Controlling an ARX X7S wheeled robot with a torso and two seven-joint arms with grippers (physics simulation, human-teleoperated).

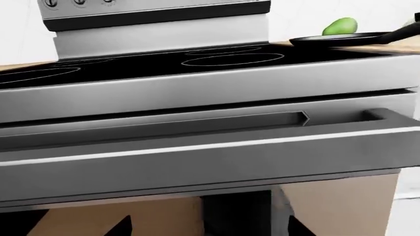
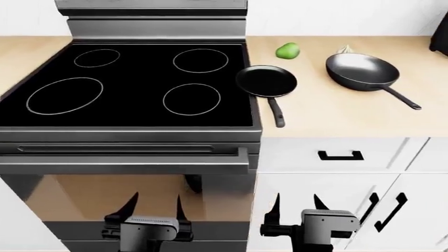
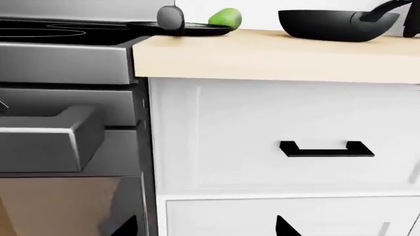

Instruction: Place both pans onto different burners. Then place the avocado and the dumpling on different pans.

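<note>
Nearest the camera, below counter level, left gripper (image 2: pixel 154 207) and right gripper (image 2: pixel 297 207) hang empty, fingers spread apart. On the pale wooden counter (image 2: pixel 336 121) sit the small flat matte-black pan (image 2: pixel 266 81), the larger glossy dark-grey pan (image 2: pixel 362 71), then the smooth green avocado (image 2: pixel 288 51) and the cream pleated dumpling (image 2: pixel 345 50). White-outlined burners (image 2: pixel 192 98) on the black glass cooktop (image 2: pixel 126 105) are bare.

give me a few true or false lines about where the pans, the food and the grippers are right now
1. Both pans sit on the wooden counter, not on burners. True: small pan, large pan, counter.
2. The avocado lies inside the small pan. False: it rests on the counter behind it.
3. The dumpling sits behind the large pan. True.
4. The left gripper holds a pan handle. False: it is open and empty, low in front of the oven.
5. The right gripper is open. True.
</note>
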